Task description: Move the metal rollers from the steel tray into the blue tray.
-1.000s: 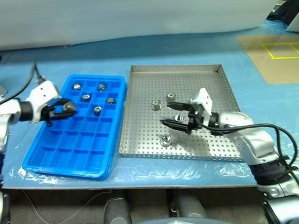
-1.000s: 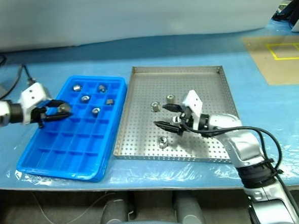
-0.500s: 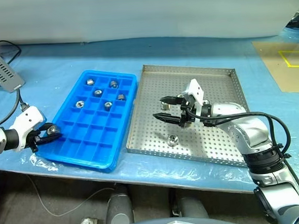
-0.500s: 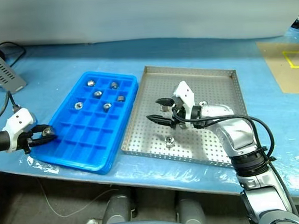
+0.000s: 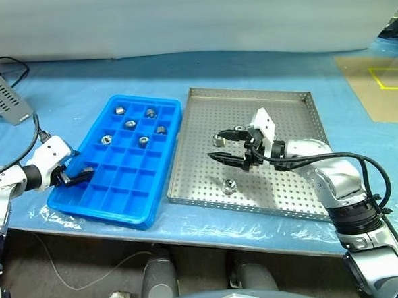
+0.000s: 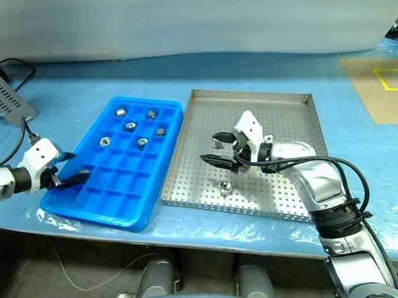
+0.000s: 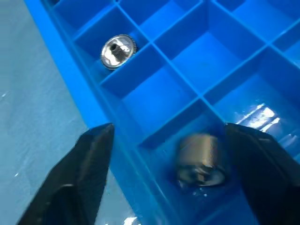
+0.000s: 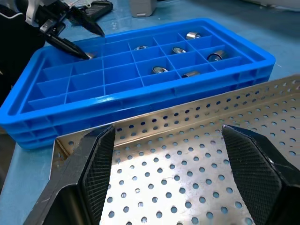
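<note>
The blue tray point(image 5: 130, 187) lies left of the steel tray point(image 5: 249, 89). Several metal rollers point(image 5: 144, 141) sit in its far compartments. My left gripper point(image 5: 80, 171) is open over the tray's near-left corner. In the left wrist view a roller point(image 7: 199, 159) lies in the compartment between the spread fingers, apart from both. My right gripper point(image 5: 216, 146) hovers open over the steel tray's middle, with nothing between its fingers. One roller point(image 5: 227, 185) rests on the perforated floor in front of it. Another roller point(image 5: 218, 140) sits by its upper fingertip.
A grey device point(image 5: 3, 100) with a black cable lies at the table's back left. A brown patch with yellow tape point(image 5: 384, 77) is at the far right. Blue sheeting covers the table, and its front edge runs close below both trays.
My left gripper, shut on a roller before, has sunk to the blue tray's near-left corner and opened; the roller now lies in a compartment. The right gripper has moved a little to the left. The head camera shifted.
</note>
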You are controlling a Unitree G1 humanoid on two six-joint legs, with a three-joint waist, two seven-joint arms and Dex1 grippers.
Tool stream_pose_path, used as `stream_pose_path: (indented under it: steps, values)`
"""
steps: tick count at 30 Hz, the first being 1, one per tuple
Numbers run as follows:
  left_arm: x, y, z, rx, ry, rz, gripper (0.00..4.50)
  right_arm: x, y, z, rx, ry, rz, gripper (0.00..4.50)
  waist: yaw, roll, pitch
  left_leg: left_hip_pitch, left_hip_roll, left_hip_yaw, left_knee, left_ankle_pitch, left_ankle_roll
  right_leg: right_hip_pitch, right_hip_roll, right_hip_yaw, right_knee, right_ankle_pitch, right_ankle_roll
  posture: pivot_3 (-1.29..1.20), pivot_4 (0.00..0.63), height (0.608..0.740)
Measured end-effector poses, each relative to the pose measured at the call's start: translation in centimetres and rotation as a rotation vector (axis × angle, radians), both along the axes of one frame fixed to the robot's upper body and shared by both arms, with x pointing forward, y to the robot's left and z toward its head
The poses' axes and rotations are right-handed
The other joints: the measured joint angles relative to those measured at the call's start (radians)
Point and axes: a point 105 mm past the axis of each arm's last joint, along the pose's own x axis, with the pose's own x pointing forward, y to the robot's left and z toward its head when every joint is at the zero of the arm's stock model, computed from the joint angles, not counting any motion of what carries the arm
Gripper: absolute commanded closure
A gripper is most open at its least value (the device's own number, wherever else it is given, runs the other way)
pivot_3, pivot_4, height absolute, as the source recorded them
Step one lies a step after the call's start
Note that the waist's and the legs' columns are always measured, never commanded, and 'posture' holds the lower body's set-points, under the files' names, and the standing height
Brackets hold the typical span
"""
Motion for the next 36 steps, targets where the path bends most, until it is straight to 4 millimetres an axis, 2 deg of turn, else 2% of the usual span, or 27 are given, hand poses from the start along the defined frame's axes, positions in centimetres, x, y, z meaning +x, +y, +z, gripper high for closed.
stream_pose_path:
  steps: [4,7,10,12,14,17,18,20,22,26,30,34,36]
  values:
    - [1.0,-1.4,0.9,-0.059,-0.009,-0.023,0.52,0.0,-0.2,-0.1,-0.002,0.004,-0.005,0.7,0.005,-0.002,0.0,-0.003,0.0,0.0,0.0,0.0,0.0,0.0,0.0,0.0,0.0,0.003,-0.004,-0.07,0.15,0.74]
    - [2.4,-4.4,3.9,-0.126,-0.08,-0.12,0.52,0.1,-0.7,0.0,-0.001,0.001,-0.021,0.7,0.006,-0.004,0.0,-0.006,0.0,0.001,0.002,0.0,0.0,-0.001,0.0,-0.002,-0.001,0.003,-0.005,-0.08,0.15,0.74]
    - [4.0,-8.8,7.7,-0.208,-0.183,-0.256,0.52,0.3,-1.5,0.4,0.005,-0.01,-0.046,0.7,0.002,-0.004,0.0,-0.007,0.0,0.001,0.004,0.0,0.0,-0.002,0.0,-0.002,-0.001,0.003,-0.005,-0.1,0.15,0.74]
    - [4.7,-11.6,8.3,-0.242,-0.189,-0.338,0.52,0.3,-2.1,0.3,0.003,-0.007,-0.064,0.7,0.001,-0.004,0.0,-0.007,-0.001,0.001,0.004,0.0,0.0,-0.002,0.0,-0.002,-0.001,0.003,-0.005,-0.13,0.15,0.74]
    - [5.6,-13.6,6.8,-0.235,-0.146,-0.393,0.52,0.1,-2.7,-0.1,-0.006,0.005,-0.084,0.7,-0.002,-0.003,0.0,-0.007,-0.002,0.001,0.004,0.0,0.0,-0.002,0.0,-0.002,-0.001,0.003,-0.005,-0.15,0.15,0.74]
    - [6.7,-16.0,3.1,-0.213,-0.049,-0.432,0.52,0.0,-3.3,-0.7,-0.01,0.016,-0.122,0.7,-0.016,-0.004,0.0,-0.011,-0.002,0.001,0.006,0.0,0.0,-0.004,0.001,-0.003,-0.002,0.003,-0.005,-0.21,0.15,0.74]
    - [7.2,-17.3,1.9,-0.209,-0.022,-0.45,0.52,-0.1,-3.7,-0.6,-0.008,0.009,-0.145,0.7,-0.021,-0.004,0.0,-0.013,-0.002,0.001,0.007,0.0,0.001,-0.005,0.001,-0.003,-0.002,0.003,-0.005,-0.21,0.15,0.74]
    - [8.3,-20.5,1.5,-0.21,-0.026,-0.485,0.52,-0.3,-4.0,-0.3,-0.007,-0.008,-0.174,0.7,-0.021,-0.004,0.0,-0.017,-0.001,-0.001,0.011,-0.001,0.002,-0.005,0.001,-0.006,-0.002,0.003,-0.005,-0.26,0.15,0.74]
    - [9.7,-22.8,1.4,-0.2,-0.053,-0.458,0.52,-0.9,-4.0,-0.3,-0.008,-0.014,-0.184,0.7,-0.022,-0.004,0.0,-0.017,-0.002,-0.001,0.013,-0.002,0.004,-0.004,0.0,-0.006,-0.002,0.003,-0.005,-0.29,0.15,0.74]
    - [10.7,-26.3,1.5,-0.215,-0.093,-0.442,0.52,-1.6,-4.9,-1.7,-0.013,0.025,-0.229,0.7,-0.032,-0.004,0.0,-0.018,-0.002,-0.001,0.015,-0.003,0.006,-0.003,0.0,-0.005,-0.003,0.003,-0.005,-0.35,0.15,0.74]
    - [10.5,-28.4,0.8,-0.217,-0.067,-0.461,0.52,-1.4,-6.6,-2.7,-0.008,0.017,-0.283,0.7,-0.059,-0.004,0.001,-0.017,-0.002,-0.001,0.016,-0.006,0.01,-0.003,0.0,-0.006,-0.003,0.003,-0.005,-0.39,0.15,0.74]
    - [10.1,-28.7,-0.2,-0.207,-0.028,-0.477,0.52,-0.9,-9.1,-5.5,-0.032,0.041,-0.354,0.7,-0.078,-0.004,0.001,-0.018,-0.002,-0.001,0.018,-0.007,0.012,-0.002,0.0,-0.006,-0.003,0.003,-0.005,-0.42,0.15,0.74]
    - [10.0,-28.7,-0.6,-0.204,-0.008,-0.475,0.52,-0.9,-9.6,-6.8,-0.033,0.051,-0.382,0.7,-0.083,-0.004,0.001,-0.018,-0.002,-0.001,0.02,-0.007,0.013,-0.002,0.0,-0.006,-0.003,0.003,-0.005,-0.42,0.15,0.74]
